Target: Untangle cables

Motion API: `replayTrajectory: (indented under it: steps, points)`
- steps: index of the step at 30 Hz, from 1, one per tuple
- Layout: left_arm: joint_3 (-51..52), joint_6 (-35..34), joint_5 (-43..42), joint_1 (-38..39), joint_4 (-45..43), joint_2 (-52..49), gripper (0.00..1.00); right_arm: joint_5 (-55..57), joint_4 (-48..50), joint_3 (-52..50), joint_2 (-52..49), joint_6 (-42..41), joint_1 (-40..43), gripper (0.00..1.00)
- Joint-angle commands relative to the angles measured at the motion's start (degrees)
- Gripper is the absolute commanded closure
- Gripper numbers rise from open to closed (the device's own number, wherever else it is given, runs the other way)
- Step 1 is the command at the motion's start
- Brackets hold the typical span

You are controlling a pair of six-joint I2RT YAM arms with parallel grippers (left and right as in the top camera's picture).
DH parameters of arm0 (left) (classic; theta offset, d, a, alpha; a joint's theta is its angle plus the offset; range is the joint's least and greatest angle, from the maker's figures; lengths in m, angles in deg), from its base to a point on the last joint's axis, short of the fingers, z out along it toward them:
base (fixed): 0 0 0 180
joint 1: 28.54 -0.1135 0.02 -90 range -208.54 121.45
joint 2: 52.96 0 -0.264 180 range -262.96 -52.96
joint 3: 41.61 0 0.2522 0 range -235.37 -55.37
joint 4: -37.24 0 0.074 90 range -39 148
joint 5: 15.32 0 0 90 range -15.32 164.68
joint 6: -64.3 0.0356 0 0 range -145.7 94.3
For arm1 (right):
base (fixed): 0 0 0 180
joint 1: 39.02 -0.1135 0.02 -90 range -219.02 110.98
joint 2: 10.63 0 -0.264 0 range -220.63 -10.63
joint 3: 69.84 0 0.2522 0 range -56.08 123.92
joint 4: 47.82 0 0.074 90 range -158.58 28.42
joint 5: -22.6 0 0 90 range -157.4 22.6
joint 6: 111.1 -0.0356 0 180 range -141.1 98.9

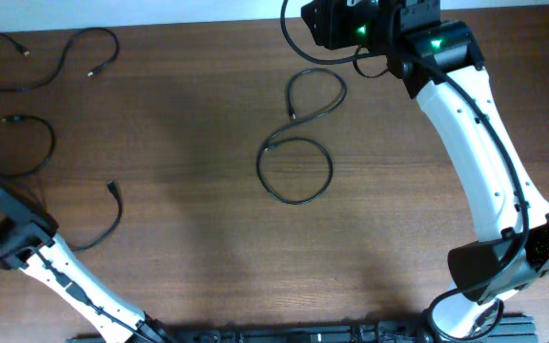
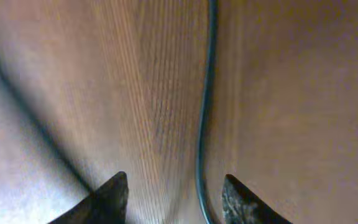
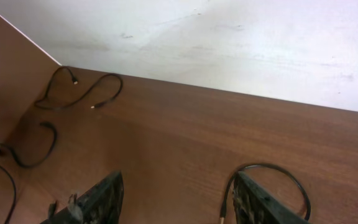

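Several thin black cables lie apart on the brown table. One cable (image 1: 298, 143) forms a figure-eight at the centre, and its end loop (image 3: 272, 180) shows beside my right finger. Another cable (image 1: 60, 57) curves at the far left, a hooked cable (image 1: 38, 143) lies below it, and a short cable (image 1: 112, 214) lies nearer the front. My left gripper (image 2: 175, 177) is open low over the table, and a cable (image 2: 205, 112) runs loose between its fingers. My right gripper (image 3: 178, 175) is open and holds nothing. It hangs over the far edge (image 1: 332, 24).
The table's far edge meets a white wall (image 3: 229, 43). My left arm (image 1: 65, 272) reaches in from the front left, and my right arm (image 1: 475, 143) stretches along the right side. A dark rail (image 1: 284, 335) runs along the front edge.
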State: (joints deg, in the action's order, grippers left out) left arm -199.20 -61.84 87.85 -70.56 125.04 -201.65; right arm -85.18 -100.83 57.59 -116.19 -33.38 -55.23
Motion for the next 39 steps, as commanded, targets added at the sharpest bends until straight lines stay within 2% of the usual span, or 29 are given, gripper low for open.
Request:
replayTrajectory:
  steps: [1,5,8,9,13,14,16,17,18,19,20,21,22,24,25,26,27,28,30,31,32,35,36,39]
  points:
    - [-0.2,0.0,1.0,-0.3,-0.3,-3.7,1.0,0.7,0.4,0.2,0.0,-0.2,0.1,0.46]
    - [-0.9,0.0,-13.2,0.2,1.1,-3.4,1.0,0.7,0.9,0.2,0.0,-0.2,0.1,0.46]
    - [-4.0,0.4,-13.9,2.7,4.8,-3.4,1.0,0.7,0.9,0.2,0.0,-0.2,0.1,0.46]
    - [-4.4,0.4,-17.6,3.3,5.2,-3.4,1.0,0.7,0.8,0.2,0.0,-0.2,0.1,0.46]
    - [-6.5,4.8,-50.2,1.7,-0.1,-3.4,1.0,0.7,0.8,0.2,0.0,-0.2,0.1,0.46]
    - [-6.9,4.8,-49.5,1.0,-2.3,-3.4,1.0,0.7,0.8,0.2,0.0,-0.2,0.1,0.46]
    - [-6.9,5.2,-31.8,0.2,-0.9,-3.5,0.98,0.7,0.2,0.1,-0.2,-0.2,0.1,0.46]
    - [-6.9,8.5,-27.3,0.2,-0.7,-3.5,0.73,0.7,0.3,0.1,-0.7,-0.2,0.1,0.46]
    - [-6.9,12.6,-26.6,0.2,-0.4,-3.5,0.46,0.7,0.4,0.1,-1.2,-0.2,0.1,0.46]
    - [-6.9,13.9,-26.6,0.2,1.4,-3.5,0.52,0.7,0.5,0.1,-2.0,-0.2,0.1,0.46]
    - [-6.9,13.9,-26.7,0.2,2.5,-3.4,0.63,0.7,0.5,0.1,-2.5,-0.2,0.1,0.46]
    - [-7.4,13.9,-26.6,0.2,3.3,-3.4,0.56,0.7,0.6,0.1,-2.6,-0.2,0.1,0.46]
    - [-8.8,14.0,-26.6,0.2,4.4,-3.4,0.53,0.7,0.8,0.1,-2.6,-0.2,0.1,0.46]
    - [-15.1,14.0,-26.6,0.2,7.8,-3.4,0.54,0.7,1.5,0.1,-2.6,-0.2,0.1,0.46]
    - [-22.4,14.0,-26.6,0.2,11.0,-3.4,0.46,0.7,1.6,0.1,-2.6,-0.2,0.1,0.46]
    - [-28.6,14.0,-26.7,0.2,13.7,-3.4,0.21,0.7,1.6,0.1,-2.6,-0.2,0.1,0.46]
    - [-32.0,13.9,-26.8,0.3,16.1,-3.4,0.12,0.7,1.8,0.1,-2.6,-0.2,0.1,0.46]
    - [-33.6,13.9,-27.8,0.4,18.1,-3.4,0.11,0.7,1.9,0.1,-2.6,-0.2,0.1,0.46]
    - [-33.0,16.1,-32.5,1.1,22.7,-3.6,0.16,0.7,2.2,0.1,-2.6,-0.2,0.1,0.46]
    - [-30.8,23.5,-38.8,2.8,22.7,-3.6,0.16,0.7,2.5,0.1,-2.6,-0.2,0.1,0.46]
    - [-29.2,26.0,-39.7,4.7,22.7,-3.6,0.16,0.7,2.8,0.1,-2.6,-0.2,0.1,0.46]
    - [-28.7,28.0,-35.7,9.2,22.7,-2.9,0.15,0.7,2.8,0.1,-2.6,-0.2,0.1,0.46]
    - [-28.7,27.9,-32.1,9.9,22.7,-1.2,0.14,0.7,2.8,0.1,-2.6,-0.2,0.1,0.46]
    - [-28.0,27.9,-29.2,11.1,22.7,6.9,0.16,0.7,3.3,0.1,-2.6,-0.2,0.1,0.46]
